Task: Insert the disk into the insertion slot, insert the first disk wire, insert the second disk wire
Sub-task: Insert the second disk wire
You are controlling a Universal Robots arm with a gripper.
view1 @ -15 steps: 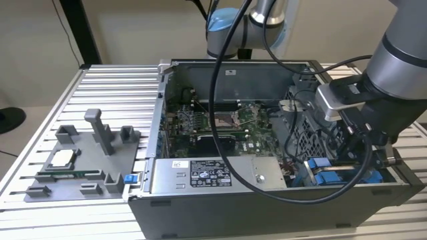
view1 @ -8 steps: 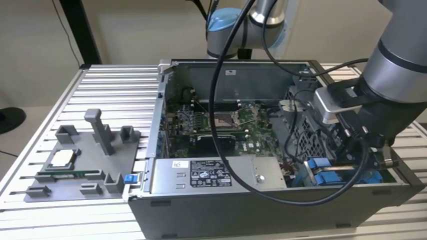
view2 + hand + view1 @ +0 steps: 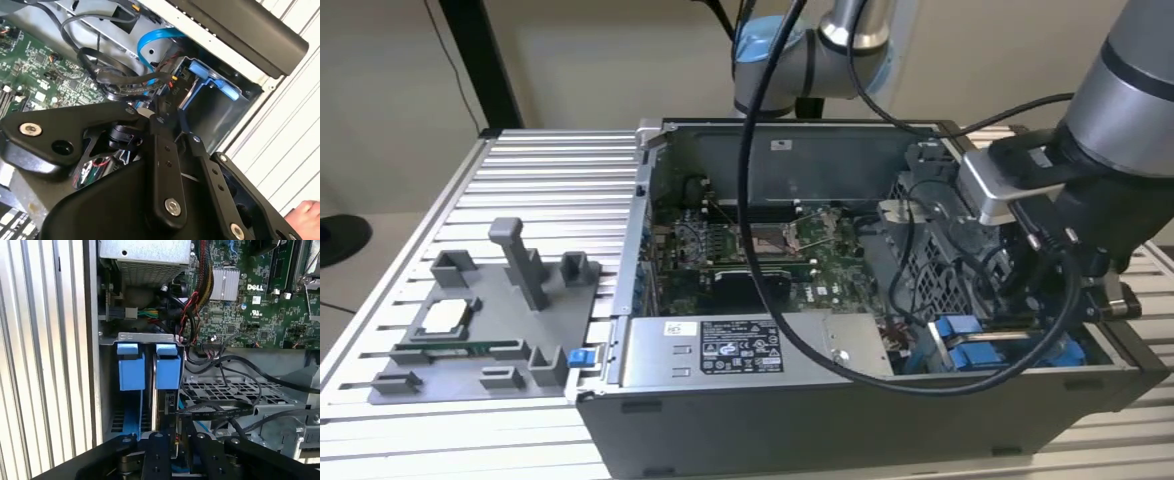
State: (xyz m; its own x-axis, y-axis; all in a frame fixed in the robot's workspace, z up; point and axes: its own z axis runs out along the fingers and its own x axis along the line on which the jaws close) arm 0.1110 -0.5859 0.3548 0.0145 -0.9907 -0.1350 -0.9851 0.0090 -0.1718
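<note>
Your gripper (image 3: 165,117) sits low inside the corner of the dark computer case (image 3: 854,420), at the exterior view's right, right over the insertion slot (image 3: 131,390). Its fingers (image 3: 159,452) are around the end of a thin black wire (image 3: 120,77) near the disk's (image 3: 160,405) edge, though you cannot tell for sure whether they pinch it. The disk already stands inside the slot, edge-on between the blue rails, with two blue tabs (image 3: 168,365) beside each other at its end. A light blue flat cable (image 3: 152,40) curls above the drive cage (image 3: 225,390) in the second wrist view.
</note>
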